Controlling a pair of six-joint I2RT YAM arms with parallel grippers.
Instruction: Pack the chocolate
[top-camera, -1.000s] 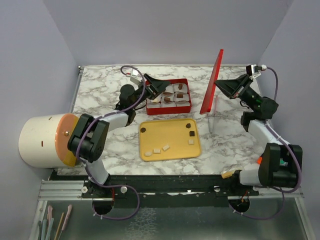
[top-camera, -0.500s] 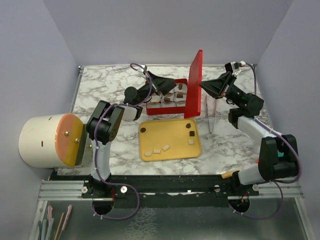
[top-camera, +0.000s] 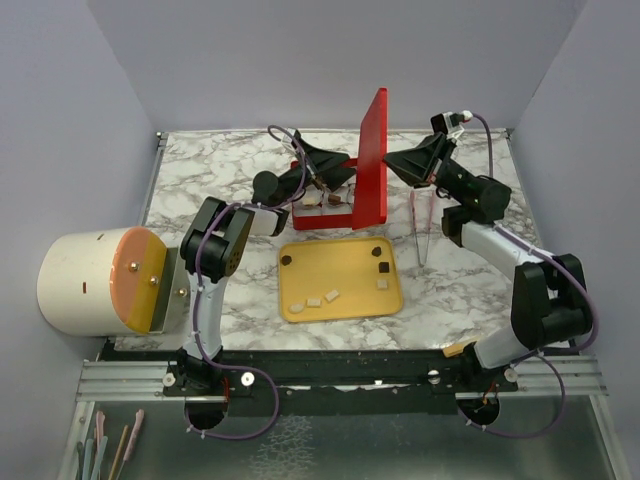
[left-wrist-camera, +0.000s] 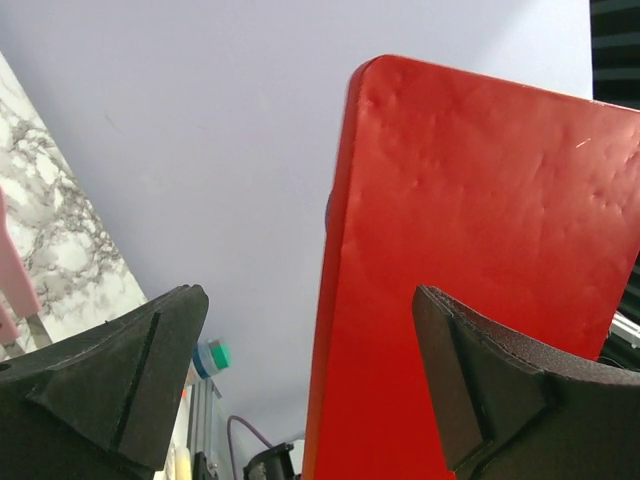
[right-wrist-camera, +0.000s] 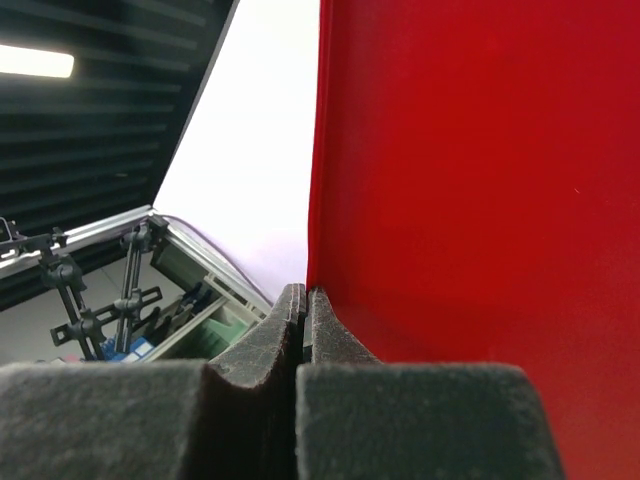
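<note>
R gripper (top-camera: 393, 164) reaches in from the right at the far-centre of the marble table (top-camera: 200, 180) and pinches the right edge of a red lid (top-camera: 372, 160). In its wrist view the fingers (right-wrist-camera: 250, 350) are clamped tight on the thin edge, no gap showing. Lid stands upright; can't tell if its lower edge touches the red box (top-camera: 320, 218) or table. L gripper (top-camera: 338, 175) hovers over the box from the left, fingers (left-wrist-camera: 120, 370) spread wide w/ nothing between them; its wrist cam looks straight at the lid's face. Box is mostly hidden behind lid + gripper. A couple of white paper cups (top-camera: 311, 200) show at its near-left side, a pale pc and a dark chocolate pc visible in them. Chocolate (top-camera: 383, 267): three dark pcs on the yellow tray (top-camera: 340, 275), which lies just near of the box; one sits at the tray's far-left corner, two by its far-right corner. Four pale pcs (top-camera: 314, 301) also lie on the tray, three toward near-left and one on the right side. Pink tongs (top-camera: 420, 230) lie right of the tray, near the lid. White cylinder w/ orange face (top-camera: 80, 285) sits at the table's left edge.
</note>
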